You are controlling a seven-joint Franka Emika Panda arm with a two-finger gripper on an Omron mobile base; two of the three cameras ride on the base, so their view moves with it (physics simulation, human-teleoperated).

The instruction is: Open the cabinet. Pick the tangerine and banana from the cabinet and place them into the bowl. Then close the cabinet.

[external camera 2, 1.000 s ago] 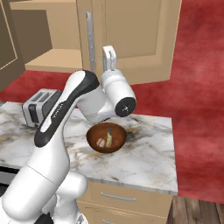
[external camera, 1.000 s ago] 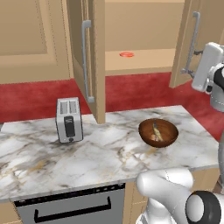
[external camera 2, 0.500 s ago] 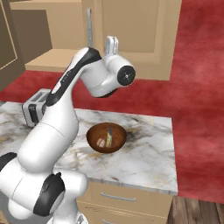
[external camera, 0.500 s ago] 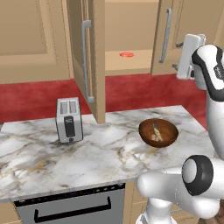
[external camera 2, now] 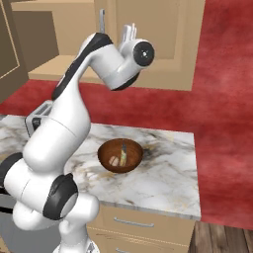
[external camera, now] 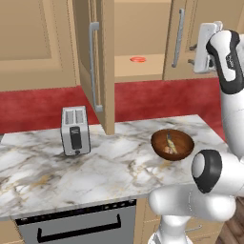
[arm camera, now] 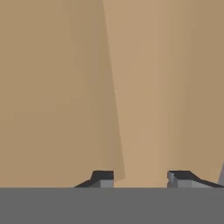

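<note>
The cabinet [external camera: 105, 57] is rendered in light tan wood, with long silver bar handles [external camera: 94, 66] on its doors. On its tan shelf an orange-red tangerine [external camera: 138, 59] is seen. The wall behind is coloured deep red. The counter [external camera: 43, 176] is patterned in white marble with grey and brownish veins. The bowl [external camera: 172, 144] is shown in glossy dark reddish-brown, with pale yellowish contents. The toaster [external camera: 75, 130] is silver with a black front strip. The oven front [external camera: 81, 226] is grey with a black handle. The arm [external camera 2: 69, 123] is white with dark joints, and the fingertips [arm camera: 101, 178] are dark grey.
</note>
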